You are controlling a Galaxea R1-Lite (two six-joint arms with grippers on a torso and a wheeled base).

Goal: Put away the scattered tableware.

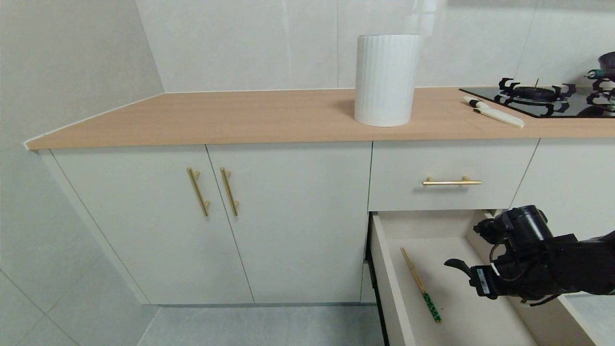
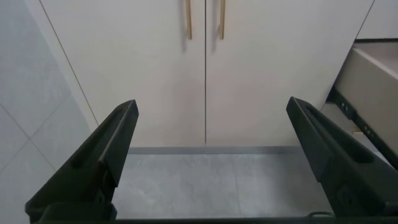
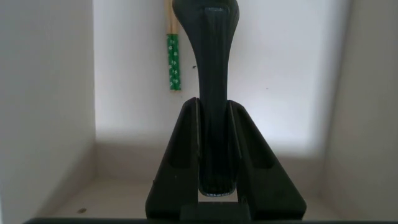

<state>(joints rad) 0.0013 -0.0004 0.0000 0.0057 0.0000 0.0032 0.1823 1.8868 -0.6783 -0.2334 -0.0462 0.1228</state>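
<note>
Black left tool (image 2: pixel 211 106) spread wide, nothing between its fingers, facing shut cabinet doors (image 2: pixel 205 68) low near the floor. Over the open drawer (image 1: pixel 384 259): right tool (image 3: pixel 212 124) clamped on a dark utensil (image 3: pixel 208 43), kind unclear, its tip jutting ahead of the tool. Just beyond that tip, a pair of green-ended chopsticks (image 1: pixel 422 287) flat on the drawer bottom. Judged step: delivery into drawer, release pending. Next: lower slightly, open beside the chopsticks, withdraw upward. Well above the right tool, pale knife (image 1: pixel 495 114) lying on the bench (image 1: pixel 240 115), probably the next pick.
</note>
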